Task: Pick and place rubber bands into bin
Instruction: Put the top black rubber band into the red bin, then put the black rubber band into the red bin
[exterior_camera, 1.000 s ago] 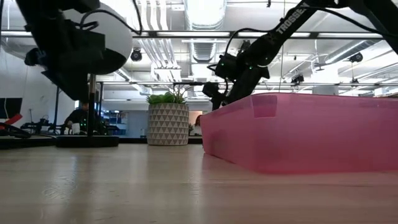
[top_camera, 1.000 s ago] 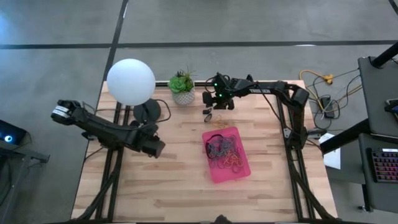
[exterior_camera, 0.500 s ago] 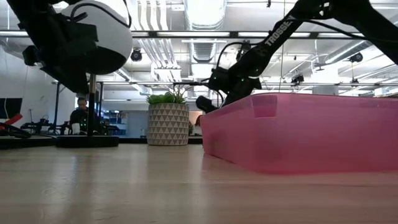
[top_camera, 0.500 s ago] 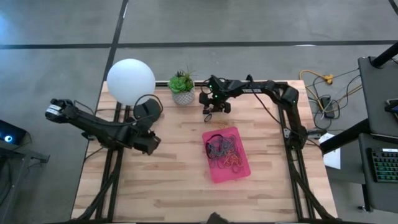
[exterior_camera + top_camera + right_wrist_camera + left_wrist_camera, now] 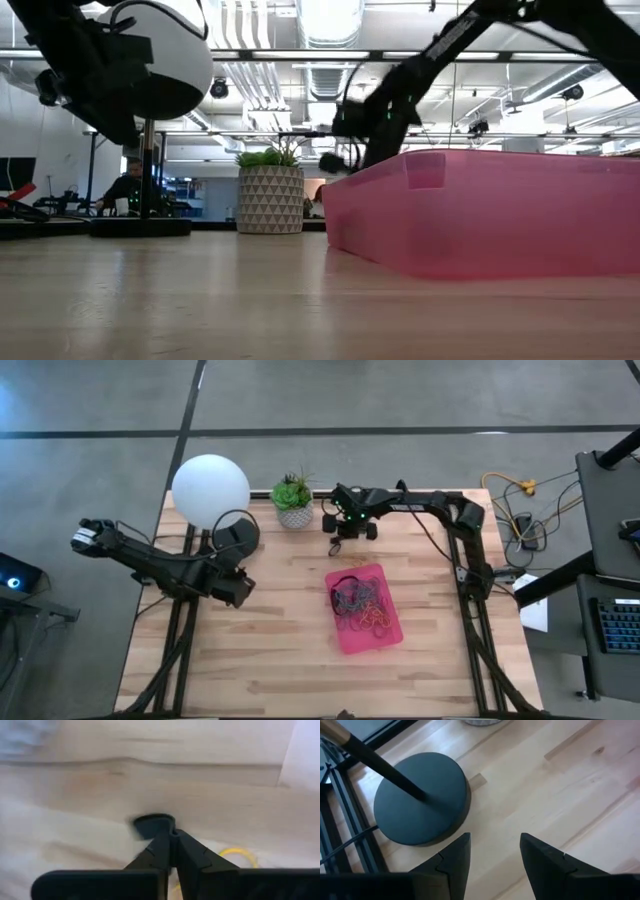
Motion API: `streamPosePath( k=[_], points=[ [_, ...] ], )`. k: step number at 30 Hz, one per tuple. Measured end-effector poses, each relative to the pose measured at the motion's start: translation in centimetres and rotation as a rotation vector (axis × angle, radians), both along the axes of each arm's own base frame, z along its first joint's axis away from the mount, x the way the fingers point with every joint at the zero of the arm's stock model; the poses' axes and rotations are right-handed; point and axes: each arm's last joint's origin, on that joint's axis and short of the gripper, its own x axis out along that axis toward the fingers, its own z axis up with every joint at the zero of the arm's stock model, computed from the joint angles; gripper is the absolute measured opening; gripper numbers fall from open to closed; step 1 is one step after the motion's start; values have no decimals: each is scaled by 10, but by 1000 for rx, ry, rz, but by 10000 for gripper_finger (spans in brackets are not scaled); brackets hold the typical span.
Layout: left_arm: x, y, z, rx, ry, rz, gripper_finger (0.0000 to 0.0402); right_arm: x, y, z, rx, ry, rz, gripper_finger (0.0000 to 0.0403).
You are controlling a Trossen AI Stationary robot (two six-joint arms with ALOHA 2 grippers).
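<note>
- High view: the right gripper (image 5: 336,547) is low over the table just beyond the bin's (image 5: 390,635) far end; rubber bands (image 5: 358,603) lie tangled inside, single loops hard to tell apart.
- Low view: the bin's pink wall (image 5: 500,215) hides its contents.
- Left wrist view: the left gripper (image 5: 494,857) stands open and empty near a lamp base (image 5: 422,797).
- Right wrist view: the fingers (image 5: 172,852) are pressed together on a dark band (image 5: 152,825); a yellow band (image 5: 240,855) is partly hidden.

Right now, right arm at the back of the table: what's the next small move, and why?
Probably opening the jaws again to take a better grip. The right gripper has its jaws shut at the wooden table, with a dark rubber band at the tips and a yellow band beside them. Whether the dark one is pinched isn't clear; once it's firmly held, carry it to the pink bin.
</note>
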Motion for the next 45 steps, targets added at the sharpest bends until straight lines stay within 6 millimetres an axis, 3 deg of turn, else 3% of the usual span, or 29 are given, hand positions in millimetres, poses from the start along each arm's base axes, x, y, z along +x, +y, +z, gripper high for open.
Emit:
streamPosePath(
  k=[6, 11, 16, 19, 22, 25, 29, 33, 38, 45],
  points=[
    [0, 0, 0, 19, -8, 2, 157, -8, 22, 74, -188, -104, 106, 9],
    [1, 0, 1, 38, -2, -21, 157, -28, 62, 119, -193, -116, 262, 9],
    [3, 0, 1, 47, 3, -60, 157, -38, 123, 125, -80, -12, 509, 17],
    [6, -1, 2, 53, 0, -90, 157, -29, 155, 121, -95, -7, 604, 50],
    [6, -1, 1, 55, -1, -95, 157, -24, 173, 113, -144, 46, 628, 101],
    [7, -1, 1, 54, 0, -95, 157, -32, 171, 115, -219, 168, 614, 156],
    [7, -1, 1, 45, 1, -97, 157, -40, 146, 135, -307, 194, 622, 213],
    [7, -1, 1, 44, 2, -99, 157, -31, 123, 144, -552, 148, 993, 242],
    [7, -2, 1, 60, 25, -142, 157, -1, 104, 115, -798, 178, 1486, 251],
    [8, -2, 2, 53, 28, -152, 157, 22, 77, 57, -664, 290, 1704, 251]
  ],
)
